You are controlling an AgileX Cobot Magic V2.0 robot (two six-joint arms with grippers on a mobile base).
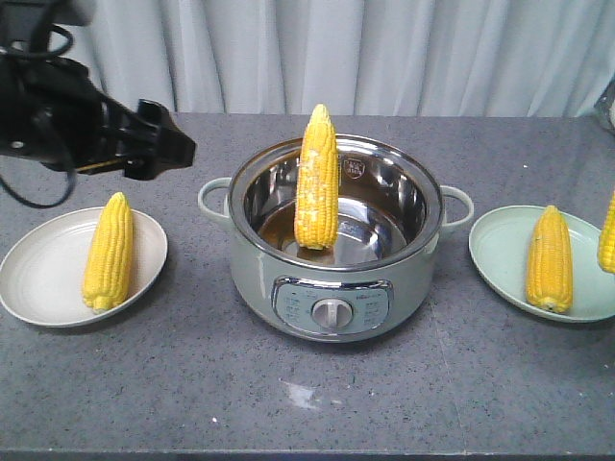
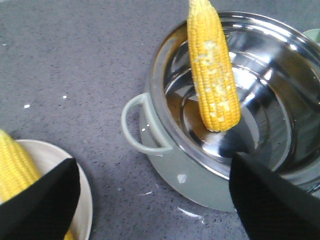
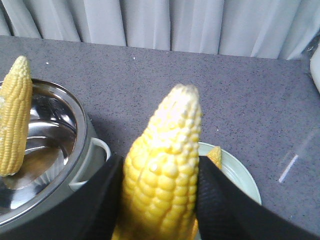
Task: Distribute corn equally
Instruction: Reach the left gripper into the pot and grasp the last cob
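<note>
At left, we see one cob [image 1: 108, 252] lying on the cream plate [image 1: 29, 279]. The left tool [image 1: 168, 139] hangs behind it, spread wide, touching no corn. A second cob [image 1: 317, 178] leans upright in the pot [image 1: 332, 279], its tip above the rear rim. A third cob [image 1: 550, 259] lies on the green plate [image 1: 495, 252], and over that plate the right tool [image 3: 160, 200] pinches a fourth cob [image 3: 162, 160]. Grey tabletop [image 1: 192, 384] separates the pot from each plate.

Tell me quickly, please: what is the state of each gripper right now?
Left gripper: open, holding nothing.
Right gripper: closed on a corn cob.
</note>
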